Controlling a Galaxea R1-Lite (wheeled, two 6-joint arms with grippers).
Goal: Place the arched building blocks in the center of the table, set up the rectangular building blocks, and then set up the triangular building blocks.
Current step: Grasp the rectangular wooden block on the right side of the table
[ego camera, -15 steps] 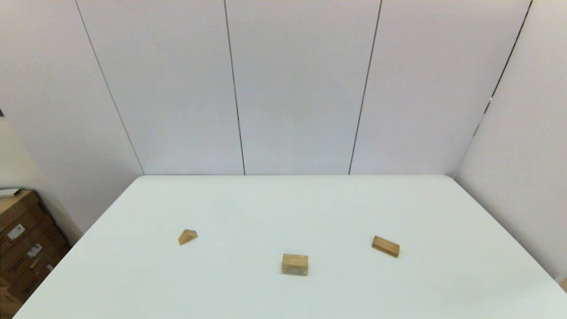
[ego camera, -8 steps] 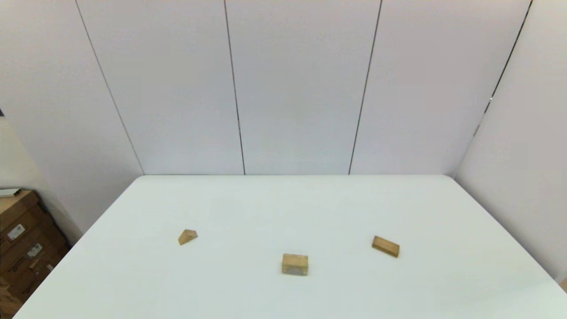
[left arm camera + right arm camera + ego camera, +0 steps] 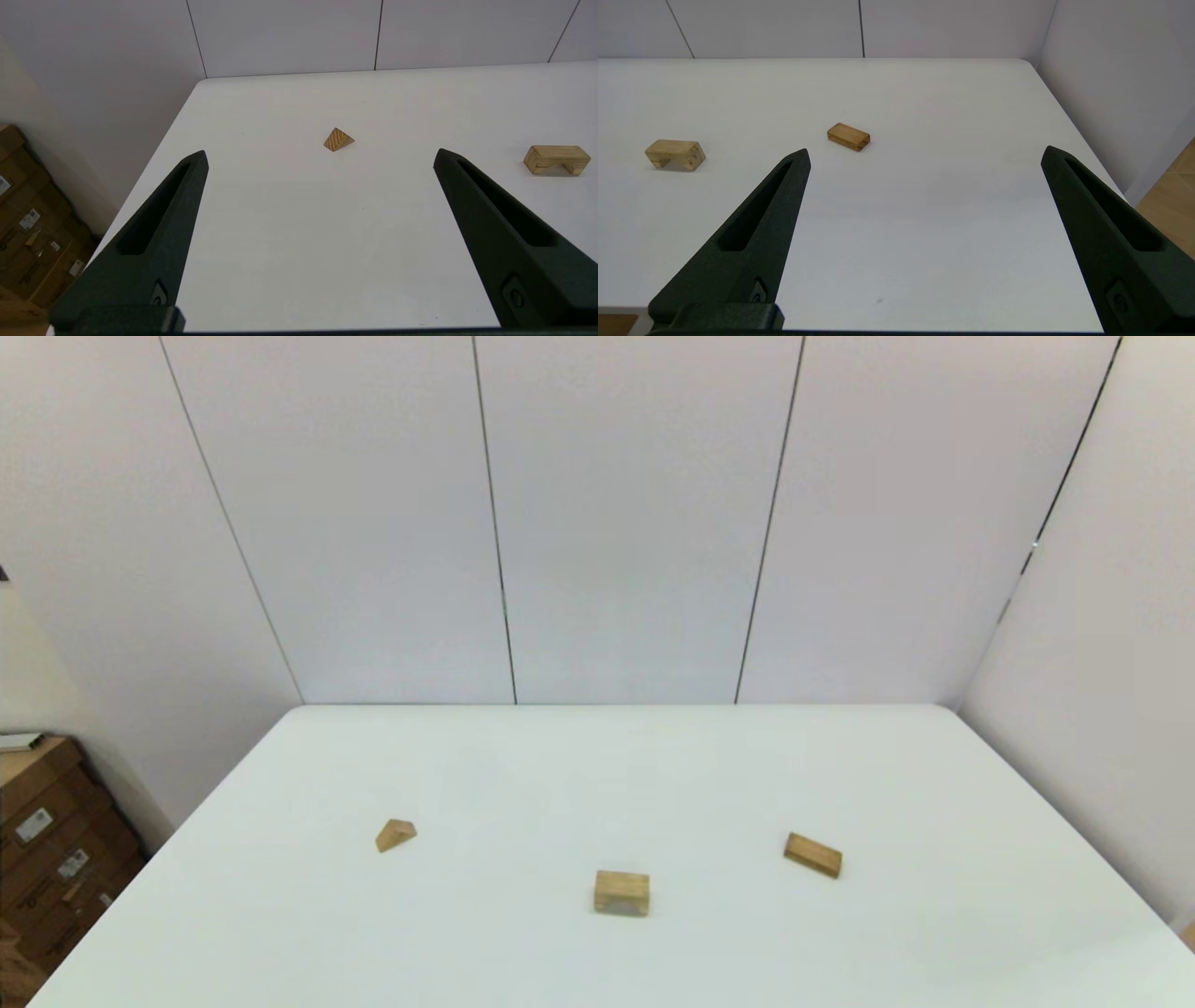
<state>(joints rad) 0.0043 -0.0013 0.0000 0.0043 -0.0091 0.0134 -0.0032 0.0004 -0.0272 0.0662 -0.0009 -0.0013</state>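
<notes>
Both my left gripper [image 3: 320, 158] and right gripper [image 3: 924, 156] sit spread wide, empty. I should straddle the arched block [image 3: 622, 892] at six o'clock squarely.

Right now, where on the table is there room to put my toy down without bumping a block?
The whole far half of the table, behind all three blocks, is bare. There are also wide gaps between the triangular block and the arched block, and between that and the rectangular block. Nowhere is crowded; both grippers wait open at the near edge.
</notes>
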